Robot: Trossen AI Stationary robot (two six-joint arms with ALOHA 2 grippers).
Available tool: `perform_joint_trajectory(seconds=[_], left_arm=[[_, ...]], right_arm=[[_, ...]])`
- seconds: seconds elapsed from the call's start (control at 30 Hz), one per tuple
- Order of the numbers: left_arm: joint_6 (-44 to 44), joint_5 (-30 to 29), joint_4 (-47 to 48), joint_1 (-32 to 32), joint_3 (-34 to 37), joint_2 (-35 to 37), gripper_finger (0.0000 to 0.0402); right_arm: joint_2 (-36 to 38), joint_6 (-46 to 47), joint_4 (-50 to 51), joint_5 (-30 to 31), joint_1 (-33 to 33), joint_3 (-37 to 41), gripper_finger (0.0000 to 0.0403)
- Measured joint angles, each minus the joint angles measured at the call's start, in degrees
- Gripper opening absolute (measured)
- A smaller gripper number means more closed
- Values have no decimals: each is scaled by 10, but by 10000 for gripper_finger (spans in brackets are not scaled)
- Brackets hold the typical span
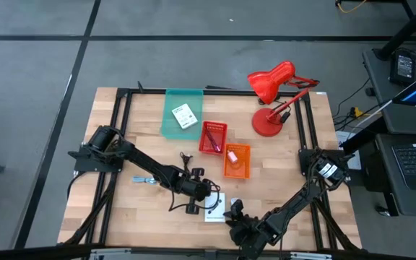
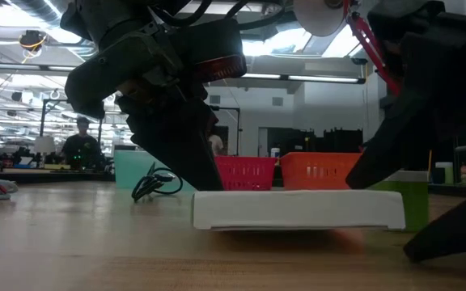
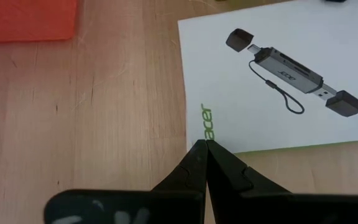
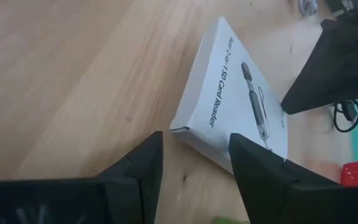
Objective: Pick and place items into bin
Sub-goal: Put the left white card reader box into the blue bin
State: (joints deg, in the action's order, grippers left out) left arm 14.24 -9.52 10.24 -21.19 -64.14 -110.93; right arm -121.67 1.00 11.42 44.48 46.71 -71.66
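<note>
On the desk's (image 1: 146, 213) near edge, my right claw (image 4: 194, 165) stands wide, fingers either side of a corner of the white card-reader box (image 4: 229, 106), nothing held, box flat on the wood. My left claw (image 3: 205, 149) is pinched shut, empty, tips right at the box's edge by the green print; can't tell if touching. From above, the box (image 1: 214, 205) lies btwn both claws, left claw (image 1: 197, 189) just beside it, right claw (image 1: 235, 217) at its near corner.

Farther back: black cable (image 1: 186, 160) loose on the wood near my left arm. Small bluish piece (image 1: 144, 180) lies by that arm too. Then orange bin (image 1: 237, 160) w/ a small pink piece (image 1: 232, 156) inside, red bin (image 1: 212, 137) touching it, w/ a dark red item inside. Teal bin (image 1: 182, 113) farthest, a white card w/ black print (image 1: 184, 115) in it. Red desk lamp (image 1: 271, 94) at far right corner.
</note>
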Motion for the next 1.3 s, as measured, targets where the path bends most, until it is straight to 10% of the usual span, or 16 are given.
perform_joint_trajectory(seconds=[0.93,1.3], left_arm=[[0,0,1,0,0,0,1],[-12,-7,5,0,1,0,1]], right_arm=[[-2,-58,-42,62,-29,1,165],[-1,-47,-44,74,-50,1,30]])
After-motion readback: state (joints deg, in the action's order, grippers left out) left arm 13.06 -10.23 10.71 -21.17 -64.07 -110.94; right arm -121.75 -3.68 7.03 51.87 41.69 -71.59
